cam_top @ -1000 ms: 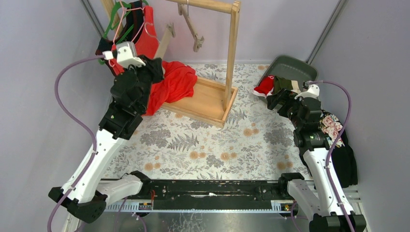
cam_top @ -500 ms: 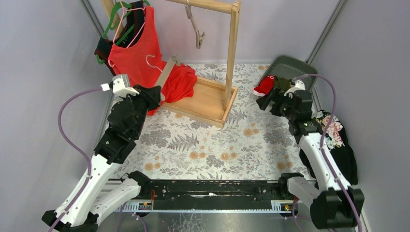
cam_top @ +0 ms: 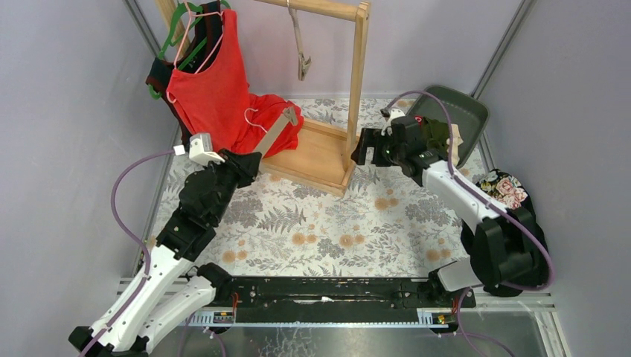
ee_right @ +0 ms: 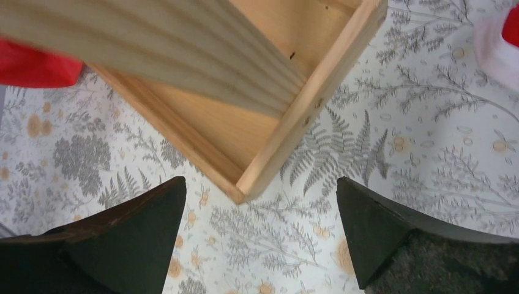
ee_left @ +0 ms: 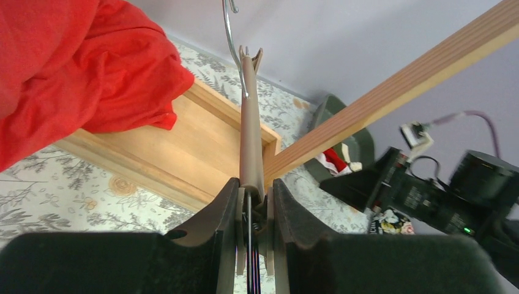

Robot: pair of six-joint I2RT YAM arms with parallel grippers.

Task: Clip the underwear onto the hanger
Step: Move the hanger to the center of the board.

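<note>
Step in hand: presenting the hanger; no garment taken up yet.

- Left gripper (ee_left: 251,202): jaws narrow, clamped on the near end of the tan clip hanger (ee_left: 251,141). The bar points away from the wrist, above the wooden rack (cam_top: 320,152), with its wire hook and far clip free.
- Right gripper (ee_right: 258,184): jaws wide and holding nothing. It hovers over the near corner of the rack's base, above the patterned worktop (cam_top: 312,223).
- Underwear: the red brief (ee_left: 335,160) lies in the dark green bin (cam_top: 469,104) at the far right, well apart from the hanger. The right arm hides part of the bin from above, but the olive brief can be made out.
- The red tank top (cam_top: 216,82) hangs on the rack at the left – not part of the job.

Judgement: early stage. The next move calls for the right arm to reach the bin, pinch one brief at its waistband, and carry it to a clip while the left arm holds the hanger steady.
</note>
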